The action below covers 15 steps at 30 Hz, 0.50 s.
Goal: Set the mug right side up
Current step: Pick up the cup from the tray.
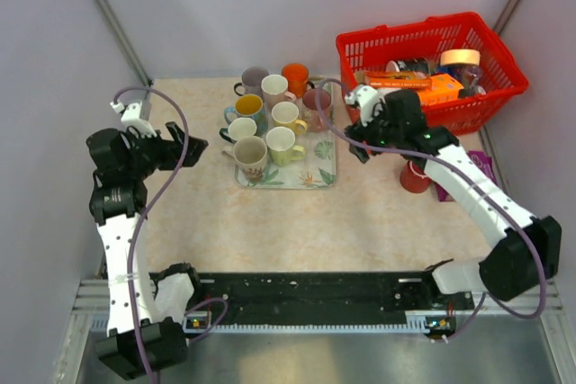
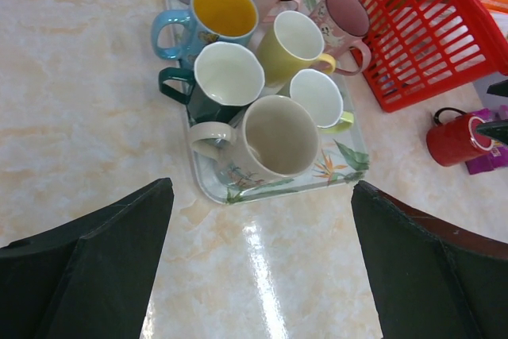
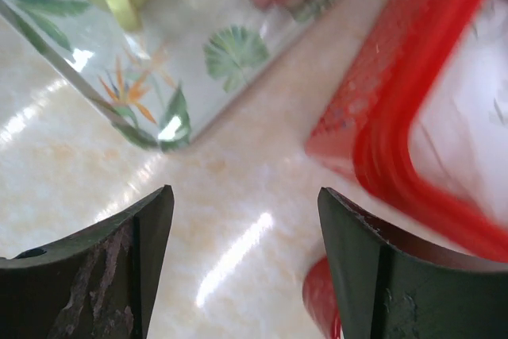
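Note:
A red mug (image 1: pixel 414 177) with a black handle stands on the table right of the tray, apparently mouth down. It also shows in the left wrist view (image 2: pixel 454 139) and as a blurred red edge at the bottom of the right wrist view (image 3: pixel 321 303). My right gripper (image 1: pixel 356 143) is open and empty, hovering over bare table between the tray corner and the basket, left of the mug; its jaws (image 3: pixel 246 192) stand wide apart. My left gripper (image 1: pixel 193 146) is open and empty, left of the tray, with its jaws (image 2: pixel 262 188) wide over bare table.
A leaf-patterned tray (image 1: pixel 310 177) holds several upright mugs in the middle of the table. A red basket (image 1: pixel 493 60) with packets and tape stands at the back right. A purple object (image 1: pixel 477 168) lies right of the red mug.

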Tool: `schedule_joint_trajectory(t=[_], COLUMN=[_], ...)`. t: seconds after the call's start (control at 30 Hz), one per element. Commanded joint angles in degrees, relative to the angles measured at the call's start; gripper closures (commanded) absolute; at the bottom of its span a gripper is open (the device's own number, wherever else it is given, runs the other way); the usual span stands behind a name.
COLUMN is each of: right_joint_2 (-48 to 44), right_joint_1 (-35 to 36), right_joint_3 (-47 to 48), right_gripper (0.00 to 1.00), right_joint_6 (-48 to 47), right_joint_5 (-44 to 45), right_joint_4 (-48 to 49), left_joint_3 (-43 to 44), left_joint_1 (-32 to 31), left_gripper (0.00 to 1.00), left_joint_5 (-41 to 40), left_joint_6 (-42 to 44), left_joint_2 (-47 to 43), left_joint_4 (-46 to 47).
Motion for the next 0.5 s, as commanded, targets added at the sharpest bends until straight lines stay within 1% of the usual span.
schedule_joint_trajectory(t=[0.0, 0.07, 0.17, 0.23, 0.33, 0.47], right_joint_2=[-6.5, -8.8, -12.0, -12.4, -11.3, -9.9], right_joint_1=[-6.6, -11.7, -16.7, -18.1, -19.1, -19.3], right_joint_3=[-6.4, -7.3, -10.1, -12.4, -16.0, -18.8], right_gripper=[0.26, 0.26, 0.25, 0.25, 0.24, 0.25], right_joint_6=[-1.3, -2.5, -5.5, -7.4, -8.3, -8.8], right_joint_5=[4.4, 4.2, 4.9, 6.1, 7.3, 7.5], right_joint_4=[-9.4, -12.5, -12.6, -11.1, -8.3, -3.8], left_joint_3=[3.6, 4.4, 3.6, 3.7, 5.2, 5.5], left_joint_1=[-0.7, -0.8, -0.8, -1.4, -1.9, -1.9], left_gripper=[0.01, 0.01, 0.01, 0.01, 0.01, 0.01], left_joint_5=[7.6, 6.1, 4.5, 5.0, 3.5, 5.4], left_joint_6=[1.7, 0.1, -1.6, -1.3, -2.4, -4.7], left_joint_2=[2.3, 2.7, 3.8, 5.8, 8.2, 8.4], left_joint_4=[4.6, 4.6, 4.6, 3.4, 0.7, 2.8])
